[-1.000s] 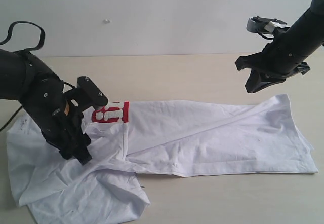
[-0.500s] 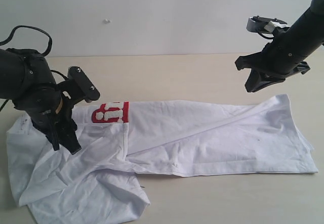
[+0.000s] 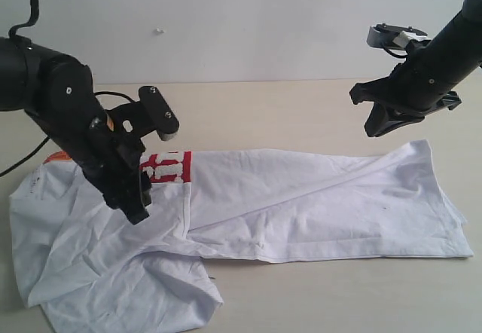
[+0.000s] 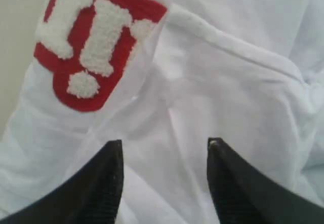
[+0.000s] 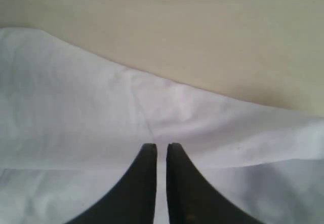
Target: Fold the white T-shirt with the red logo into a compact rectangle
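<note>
White cotton covers much of the pale wooden table (image 3: 263, 111): the white T-shirt (image 3: 316, 205) lies flat, its long folded body under and beyond the right gripper (image 3: 379, 124) and its rumpled, looser part beneath the left gripper (image 3: 134, 206).

The left gripper is closing, jaws about half open and pointing down at a raised crease of cloth. The red logo (image 3: 170, 166), only its end showing past an overlapping layer, sits just ahead of the fingertips. My guess is that the jaws are set to straddle that ridge and pinch it for the next fold. Whether the tips already touch the fabric is hard to tell; the left wrist view suggests they hover just above.

The right gripper hangs well above the shirt's far edge, its fingers (image 5: 147, 183) clenched almost together with nothing between them. It is probably parked there to stay clear.

The tabletop is smooth, matte and light, so cloth should slide easily on it. Behind it stands a plain off-white wall (image 3: 241, 24), and a black cable (image 3: 22, 5) loops above the left arm.
</note>
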You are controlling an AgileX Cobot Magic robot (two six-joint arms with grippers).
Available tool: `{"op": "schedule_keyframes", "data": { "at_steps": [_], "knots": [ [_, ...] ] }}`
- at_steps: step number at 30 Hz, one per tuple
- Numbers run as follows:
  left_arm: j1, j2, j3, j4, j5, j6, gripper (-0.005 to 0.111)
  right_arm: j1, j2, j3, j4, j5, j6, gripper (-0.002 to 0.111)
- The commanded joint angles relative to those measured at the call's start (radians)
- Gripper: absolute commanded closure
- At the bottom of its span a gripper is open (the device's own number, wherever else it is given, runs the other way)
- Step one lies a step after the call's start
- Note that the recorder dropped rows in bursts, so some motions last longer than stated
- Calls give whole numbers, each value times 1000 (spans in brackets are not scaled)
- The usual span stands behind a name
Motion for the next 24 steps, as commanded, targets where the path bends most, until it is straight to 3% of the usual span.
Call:
{"op": "schedule_keyframes", "data": {
  "at_steps": [1,9,11,12,15,24],
  "knots": [
    [1,92,-78,-21,34,57,57,2,-11,2,6,-10,-12,100],
    [1,207,-174,-33,27,141,59,2,-11,2,6,-31,-26,100],
    [1,215,-173,-33,38,173,74,2,-11,2,6,-41,-26,100],
    [1,215,-173,-33,42,173,89,2,-11,2,6,-41,-26,100],
    [1,215,-173,-33,42,178,106,2,-11,2,6,-35,-26,100],
    [-1,172,-177,-27,46,197,107,2,-11,2,6,-28,-26,100]
  ]
}}
